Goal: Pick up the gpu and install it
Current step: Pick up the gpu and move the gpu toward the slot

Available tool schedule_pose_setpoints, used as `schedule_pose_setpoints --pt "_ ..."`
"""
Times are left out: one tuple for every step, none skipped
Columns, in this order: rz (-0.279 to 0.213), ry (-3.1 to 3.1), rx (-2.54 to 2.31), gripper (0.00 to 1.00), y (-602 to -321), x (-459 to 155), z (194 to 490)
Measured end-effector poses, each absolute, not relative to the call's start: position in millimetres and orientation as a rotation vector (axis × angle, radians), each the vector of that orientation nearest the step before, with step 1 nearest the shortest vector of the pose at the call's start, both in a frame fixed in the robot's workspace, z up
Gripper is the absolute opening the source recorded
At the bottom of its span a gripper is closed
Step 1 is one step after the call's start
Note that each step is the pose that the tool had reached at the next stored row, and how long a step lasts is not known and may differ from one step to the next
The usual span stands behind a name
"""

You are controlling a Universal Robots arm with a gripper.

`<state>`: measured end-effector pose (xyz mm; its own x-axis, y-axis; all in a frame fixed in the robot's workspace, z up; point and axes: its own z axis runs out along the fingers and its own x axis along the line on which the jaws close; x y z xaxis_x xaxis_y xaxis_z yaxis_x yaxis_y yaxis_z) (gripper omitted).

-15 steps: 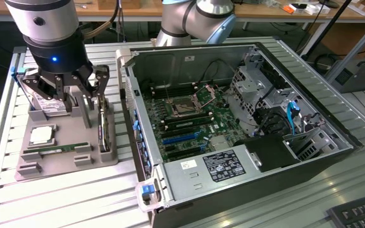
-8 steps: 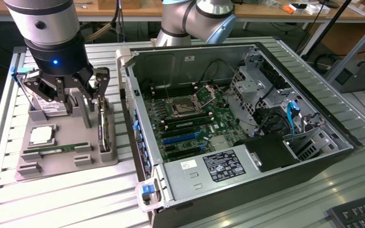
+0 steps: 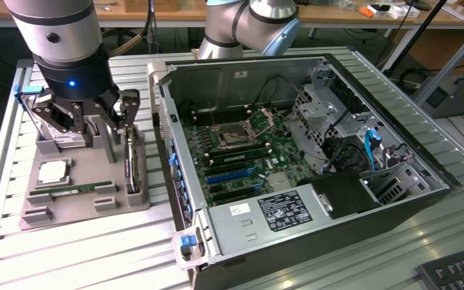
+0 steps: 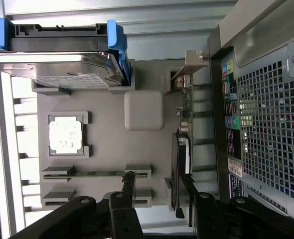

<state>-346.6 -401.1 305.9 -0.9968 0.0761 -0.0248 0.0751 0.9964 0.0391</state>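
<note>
Gripper (image 3: 118,140) open over the grey tray (image 3: 70,208) on the bench (image 3: 95,254); gpu (image 3: 133,169) stands edge-on in the slot nearest the PC case (image 3: 164,115), looks off-centre in the jaws, so closing could tilt it or clip the memory stick (image 4: 97,174).

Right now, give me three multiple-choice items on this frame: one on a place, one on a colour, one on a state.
1. Where is the gpu? A in the case; B on the grey tray; C on the bare table.
2. The hard drive has a bracket that is: A red; B blue; C yellow.
3. The tool is: A open; B shut; C shut on the gpu.
B: it stands edge-on in the tray. B: blue shows at both ends. A: its jaws stand apart over the tray.
</note>
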Motion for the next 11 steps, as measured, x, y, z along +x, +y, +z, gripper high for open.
schedule_pose_setpoints --pt "0.059 3.112 0.118 0.48 -401.1 -346.6 305.3" --pt "0.059 3.112 0.118 0.48 -401.1 -346.6 304.8" --pt "0.059 3.112 0.118 0.48 -401.2 -346.6 304.2" --pt "0.059 3.112 0.118 0.48 -401.2 -346.6 303.7" --pt "0.059 3.112 0.118 0.48 -401.2 -346.6 303.2" --pt "0.058 3.113 0.118 0.48 -401.2 -346.6 302.7" --pt "0.058 3.112 0.118 0.48 -401.2 -346.6 302.3" --pt "0.058 3.112 0.118 0.48 -401.2 -346.6 301.8" --pt "0.058 3.113 0.118 0.48 -401.2 -346.6 301.4" --pt "0.057 3.113 0.118 0.48 -401.2 -346.6 300.9" --pt "0.057 3.112 0.118 0.48 -401.3 -346.6 300.4"
